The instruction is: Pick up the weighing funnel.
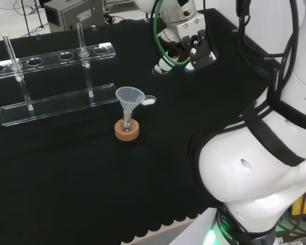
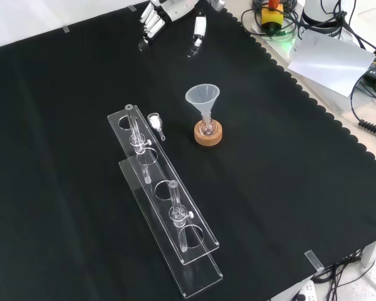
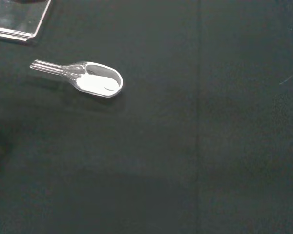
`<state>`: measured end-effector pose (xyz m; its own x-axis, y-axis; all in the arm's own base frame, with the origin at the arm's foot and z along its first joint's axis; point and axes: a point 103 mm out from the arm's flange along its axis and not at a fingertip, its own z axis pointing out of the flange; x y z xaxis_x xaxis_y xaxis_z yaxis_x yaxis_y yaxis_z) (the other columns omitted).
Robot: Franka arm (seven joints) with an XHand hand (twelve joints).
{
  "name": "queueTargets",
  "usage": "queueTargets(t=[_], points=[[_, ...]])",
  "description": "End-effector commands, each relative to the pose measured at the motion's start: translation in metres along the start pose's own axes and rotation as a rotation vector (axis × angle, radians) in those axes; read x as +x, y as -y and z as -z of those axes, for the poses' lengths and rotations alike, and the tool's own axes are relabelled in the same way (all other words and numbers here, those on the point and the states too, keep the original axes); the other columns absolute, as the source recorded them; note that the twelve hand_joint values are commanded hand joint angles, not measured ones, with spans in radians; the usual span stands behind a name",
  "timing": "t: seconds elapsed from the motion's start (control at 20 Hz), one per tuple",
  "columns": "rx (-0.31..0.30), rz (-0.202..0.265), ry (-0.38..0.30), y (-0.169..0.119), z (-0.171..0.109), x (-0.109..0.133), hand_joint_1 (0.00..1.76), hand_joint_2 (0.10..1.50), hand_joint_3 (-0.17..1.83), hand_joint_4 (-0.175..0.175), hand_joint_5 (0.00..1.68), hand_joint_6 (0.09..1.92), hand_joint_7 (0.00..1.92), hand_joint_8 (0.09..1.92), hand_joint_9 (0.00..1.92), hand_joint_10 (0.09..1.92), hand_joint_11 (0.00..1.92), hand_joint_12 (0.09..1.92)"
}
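Your robot hand hangs above the table with its fingers spread and fairly straight: it is open, holding nothing and touching nothing. The weighing funnel lies flat on the cloth, well apart from the hand. In the front view you see it just beside the upper end of the rack, between the rack and the funnel. In the head view it lies just right of the funnel, partly behind the cone. The wrist view shows white powder in its scoop. The front view's top edge cuts the hand off above the fingers, and in the head view the arm covers the right side of the table. The flask under the funnel is small and clear, so you cannot tell what it holds. In the wrist view a corner of the rack and a sliver of the cork ring show at the edges, the rest cut off. You have one weighing funnel, one funnel, one flask, one cork ring, one rack, and two tubes standing upright in the rack
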<state>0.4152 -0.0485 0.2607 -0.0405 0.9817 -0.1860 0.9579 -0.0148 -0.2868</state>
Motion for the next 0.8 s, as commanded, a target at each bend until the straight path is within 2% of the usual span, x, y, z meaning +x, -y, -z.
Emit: queueTargets(t=[0.05,0.3,0.8], points=[[-0.002,0.016,-0.009,-0.03,-0.018,-0.01,0.69,0.69,0.51,-0.047,0.42,0.09,0.49,0.65,0.68,0.55,0.54,1.29],[0.018,0.031,-0.018,-0.055,-0.038,-0.006,0.73,0.67,0.54,-0.048,0.47,0.09,0.58,0.65,0.77,0.53,0.59,1.27],[0.052,0.059,-0.008,-0.095,-0.067,0.008,0.76,0.67,0.56,-0.049,0.5,0.09,0.61,0.64,0.8,0.5,0.61,1.26]])
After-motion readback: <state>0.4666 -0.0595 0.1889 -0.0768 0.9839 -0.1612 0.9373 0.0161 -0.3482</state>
